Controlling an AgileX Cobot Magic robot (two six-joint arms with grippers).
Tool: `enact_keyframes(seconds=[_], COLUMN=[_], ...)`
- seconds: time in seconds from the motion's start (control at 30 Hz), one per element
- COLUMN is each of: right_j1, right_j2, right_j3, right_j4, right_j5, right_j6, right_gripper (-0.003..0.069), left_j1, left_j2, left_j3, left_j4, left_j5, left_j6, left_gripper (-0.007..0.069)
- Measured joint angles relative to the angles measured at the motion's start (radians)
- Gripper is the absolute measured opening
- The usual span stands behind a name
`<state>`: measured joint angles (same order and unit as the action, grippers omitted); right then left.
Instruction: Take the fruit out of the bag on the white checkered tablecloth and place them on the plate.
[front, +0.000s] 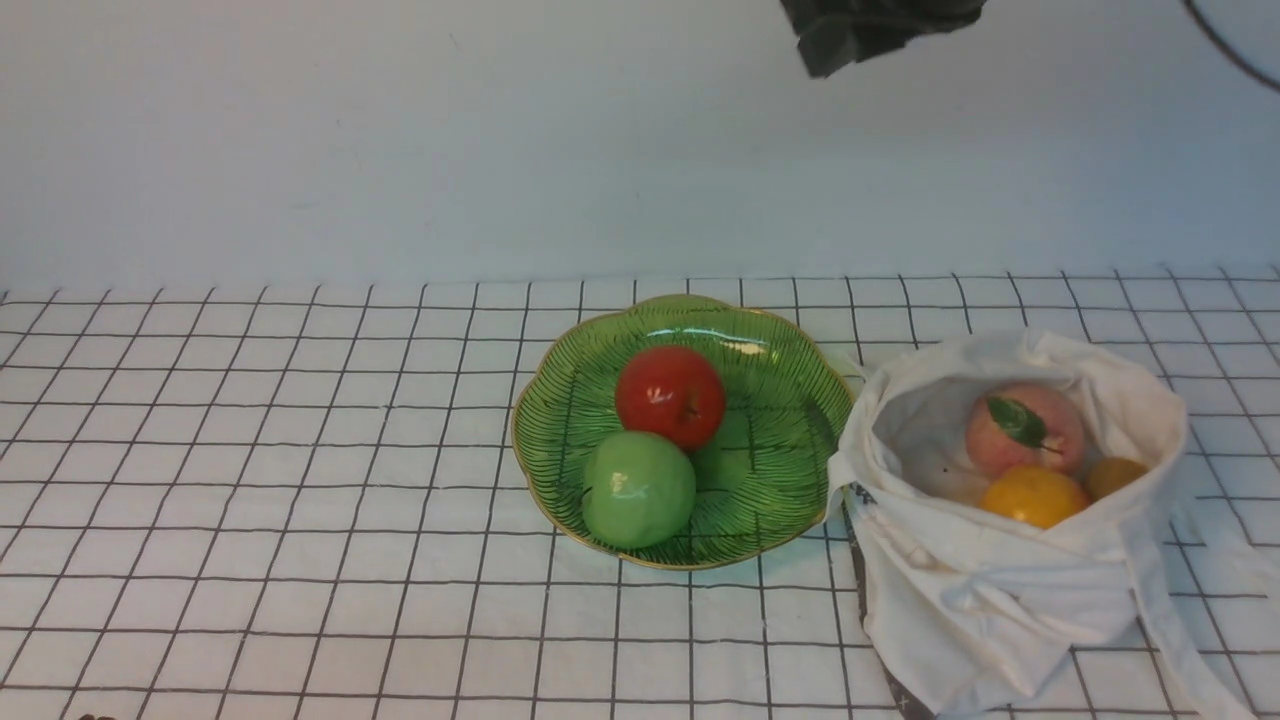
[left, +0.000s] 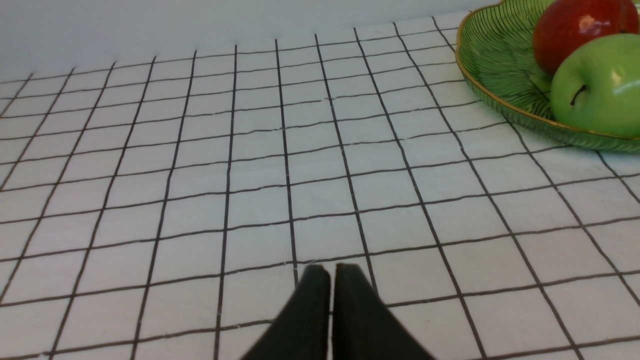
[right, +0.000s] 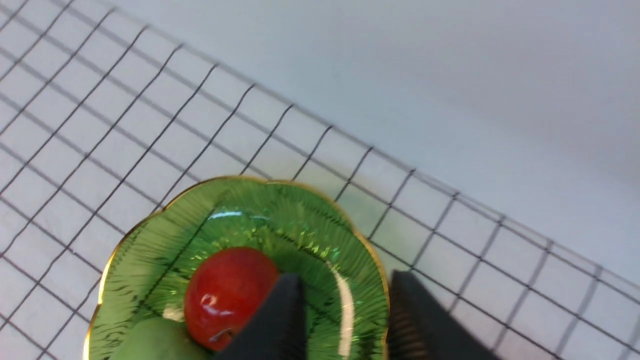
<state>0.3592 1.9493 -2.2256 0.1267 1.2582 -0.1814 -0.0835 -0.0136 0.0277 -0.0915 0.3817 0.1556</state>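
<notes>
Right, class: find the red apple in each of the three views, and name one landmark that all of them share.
Front view: red apple near the centre, on the plate.
Left wrist view: red apple in the top right corner, cut by the edge.
Right wrist view: red apple low, left of centre.
Shared landmark: the green apple beside it on the gold-rimmed plate.

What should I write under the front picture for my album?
Red apple and green apple on the green plate; three fruits wait in the white bag.
</notes>
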Motion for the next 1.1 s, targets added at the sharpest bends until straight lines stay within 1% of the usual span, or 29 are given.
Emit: enact_keyframes(seconds=[0.03, 0.07, 0.1, 0.2, 0.3, 0.47, 0.63, 0.67, 0.7, 0.73, 0.83, 0.93, 0.97, 1.07, 1.1], right_j1=[0.000, 0.000, 0.000, 0.000, 0.000, 0.000, 0.000, 0.000, 0.000, 0.000, 0.000, 0.000, 0.000, 0.000, 0.000], right_j2=[-0.032, -0.050, -0.080, -0.176, -0.279, -0.475, -0.759, -0.770, -0.867, -0.916, -1.100, -1.277, -1.277, -1.433, -1.451], right_j3=[0.000, 0.001, 0.007, 0.049, 0.120, 0.318, 0.603, 0.614, 0.702, 0.745, 0.917, 1.099, 1.112, 1.296, 1.351], right_j4=[-0.016, -0.022, -0.027, -0.029, -0.029, -0.029, -0.066, -0.069, -0.093, -0.104, -0.139, -0.149, -0.149, -0.149, -0.147], right_j5=[0.008, 0.009, 0.011, 0.012, 0.012, 0.012, 0.013, 0.013, -0.003, -0.011, -0.077, -0.183, -0.183, -0.356, -0.398], right_j6=[0.011, 0.015, 0.018, 0.020, 0.029, 0.038, 0.046, 0.047, 0.063, 0.072, 0.104, 0.119, 0.119, 0.148, 0.155], right_gripper=[0.0076, 0.0059, 0.0020, -0.0008, -0.0013, -0.0014, -0.0014, -0.0014, -0.0014, -0.0014, -0.0014, -0.0014, -0.0014, -0.0014, -0.0014], left_j1=[0.000, 0.000, 0.000, 0.000, 0.000, 0.000, 0.000, 0.000, 0.000, 0.000, 0.000, 0.000, 0.000, 0.000, 0.000], left_j2=[0.000, 0.000, 0.000, 0.000, 0.000, 0.000, 0.000, 0.000, 0.000, 0.000, 0.000, 0.000, 0.000, 0.000, 0.000], left_j3=[0.000, 0.000, 0.000, 0.000, 0.000, 0.000, 0.000, 0.000, 0.000, 0.000, 0.000, 0.000, 0.000, 0.000, 0.000], left_j4=[0.000, 0.000, 0.000, 0.000, 0.000, 0.000, 0.000, 0.000, 0.000, 0.000, 0.000, 0.000, 0.000, 0.000, 0.000], left_j5=[0.000, 0.000, 0.000, 0.000, 0.000, 0.000, 0.000, 0.000, 0.000, 0.000, 0.000, 0.000, 0.000, 0.000, 0.000], left_j6=[0.000, 0.000, 0.000, 0.000, 0.000, 0.000, 0.000, 0.000, 0.000, 0.000, 0.000, 0.000, 0.000, 0.000, 0.000], left_gripper=[-0.0008, -0.0008, -0.0008, -0.0008, -0.0008, -0.0008, -0.0008, -0.0008, -0.0008, -0.0008, -0.0008, -0.0008, -0.0008, -0.0008, -0.0008])
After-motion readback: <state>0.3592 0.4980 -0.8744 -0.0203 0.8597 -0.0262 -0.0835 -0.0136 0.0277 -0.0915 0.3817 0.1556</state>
